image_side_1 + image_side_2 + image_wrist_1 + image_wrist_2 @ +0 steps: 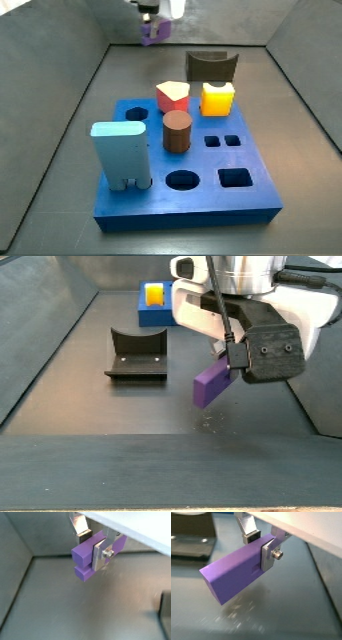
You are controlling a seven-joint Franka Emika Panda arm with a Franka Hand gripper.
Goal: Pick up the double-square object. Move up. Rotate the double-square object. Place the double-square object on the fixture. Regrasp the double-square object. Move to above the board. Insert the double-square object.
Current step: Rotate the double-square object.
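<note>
The double-square object (pixel 83 558) is a flat purple block, and my gripper (pixel 91 544) is shut on its upper part. In both wrist views it hangs clear of the grey floor, with its long face (pixel 234 574) tilted. In a side view the gripper (pixel 156 18) holds the block (pixel 155 32) at the far end of the bin, beyond the fixture (pixel 210 65). From the opposite side the block (pixel 211 384) hangs from the gripper (pixel 227 358) to the right of the dark fixture (pixel 136 354). The blue board (pixel 201 190) lies on the floor.
On the board stand a tall light-blue block (pixel 120 150), a brown cylinder (pixel 177 130), a red peg (pixel 173 95) and a yellow cube (pixel 218 98). Round and square holes (pixel 234 178) are open near the board's front. Grey sloping walls (pixel 60 120) enclose the floor.
</note>
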